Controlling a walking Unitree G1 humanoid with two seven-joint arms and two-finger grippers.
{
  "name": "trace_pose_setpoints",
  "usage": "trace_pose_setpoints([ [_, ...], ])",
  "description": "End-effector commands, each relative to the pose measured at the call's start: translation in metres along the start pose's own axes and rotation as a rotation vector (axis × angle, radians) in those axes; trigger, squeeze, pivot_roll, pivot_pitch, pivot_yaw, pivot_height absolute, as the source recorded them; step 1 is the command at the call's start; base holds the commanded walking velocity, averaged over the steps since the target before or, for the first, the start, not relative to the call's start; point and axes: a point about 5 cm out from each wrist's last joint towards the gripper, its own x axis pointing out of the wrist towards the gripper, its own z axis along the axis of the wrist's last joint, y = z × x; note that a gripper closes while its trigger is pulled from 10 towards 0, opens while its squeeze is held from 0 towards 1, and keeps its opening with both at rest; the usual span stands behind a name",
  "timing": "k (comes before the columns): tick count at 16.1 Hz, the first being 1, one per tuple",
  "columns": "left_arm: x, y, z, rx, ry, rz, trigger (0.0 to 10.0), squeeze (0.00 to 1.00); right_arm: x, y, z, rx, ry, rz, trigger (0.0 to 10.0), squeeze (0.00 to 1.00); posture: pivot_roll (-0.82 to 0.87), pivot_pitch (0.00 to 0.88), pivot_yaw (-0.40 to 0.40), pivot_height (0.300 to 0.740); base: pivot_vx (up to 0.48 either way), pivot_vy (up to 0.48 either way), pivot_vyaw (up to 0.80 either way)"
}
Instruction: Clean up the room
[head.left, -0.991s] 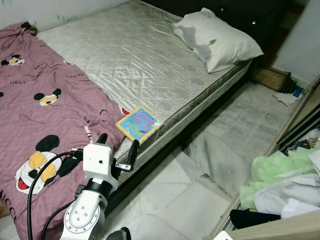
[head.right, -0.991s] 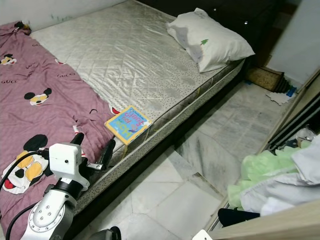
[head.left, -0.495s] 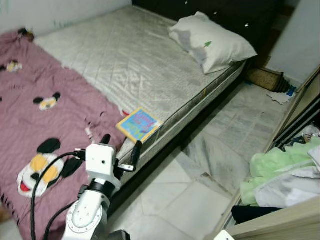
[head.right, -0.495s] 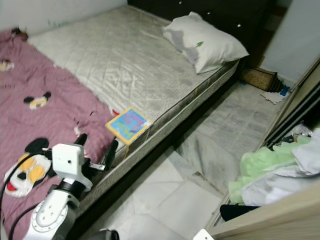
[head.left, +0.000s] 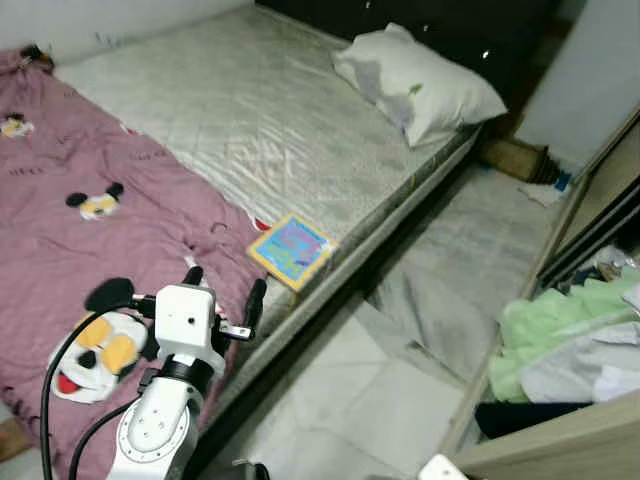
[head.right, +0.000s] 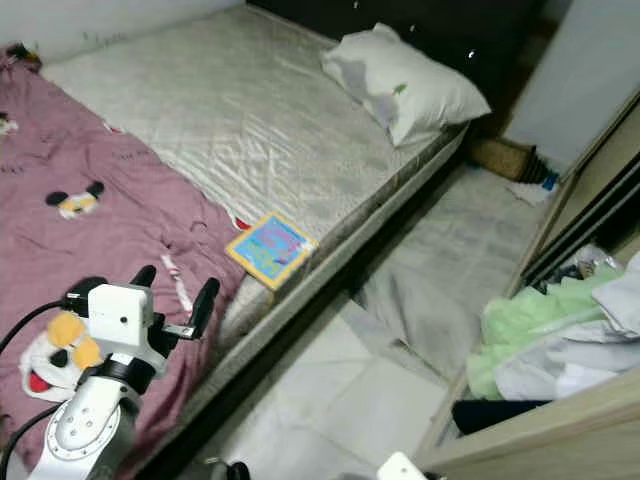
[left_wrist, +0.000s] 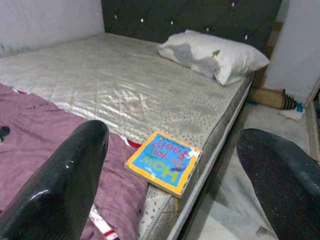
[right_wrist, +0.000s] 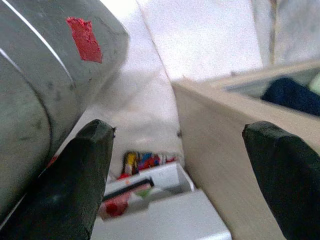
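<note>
Shiny grey quilted cloth covers one big mattress (head.left: 250, 120), and it has a bumpy diamond pattern. One white puffy pillow (head.left: 420, 82) lies at the far end, by a dark headboard (left_wrist: 190, 20) with little shiny buttons. One purple blanket (head.left: 80, 250) with cartoon mouse faces covers the left side of the bed, and its left edge is cut off. One flat square book (head.left: 291, 249) in bright blue and yellow lies at the right edge of the mattress, touching the blanket's edge. In the left wrist view the words on it are upside down.

One silver arm shows, with the left gripper (head.left: 222, 296) held over the near edge of the bed, just near of the book. Its two black fingers (left_wrist: 65, 185) are spread wide apart and hold nothing. The right gripper (right_wrist: 185, 185) is spread apart too, beside a pale wooden board (right_wrist: 220, 140).

One soft pile of green and white clothes (head.left: 575, 340) sits at the right, partly cut off. White stone tiles cover the floor (head.left: 360, 400)
</note>
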Motion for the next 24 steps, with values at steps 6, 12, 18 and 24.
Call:
trace_pose_setpoints([
  [6,-0.001,-0.004,-0.002,-0.002,0.01,-0.012,10.0,0.0,0.0,0.012,-0.002,-0.063,0.003,0.049,10.0,0.0,-0.02,0.151,-0.035,0.74,0.0,0.0,0.08],
  [12,-0.001,-0.005,-0.003,0.003,0.011,-0.01,10.0,0.0,0.0,0.011,-0.002,-0.085,0.002,0.049,10.0,0.0,-0.01,0.146,-0.038,0.74,0.0,0.0,0.8],
  [18,0.006,-0.005,-0.002,0.006,-0.003,-0.013,10.0,0.0,-0.001,0.001,0.002,-0.107,-0.043,-0.136,10.0,0.0,-0.02,0.127,-0.031,0.74,0.0,0.0,0.8],
  [24,0.012,-0.003,-0.001,0.015,-0.022,0.002,10.0,0.0,-0.007,-0.008,0.007,0.044,-0.149,-0.403,10.0,0.0,-0.03,0.112,-0.023,0.74,0.0,0.0,0.23],
])
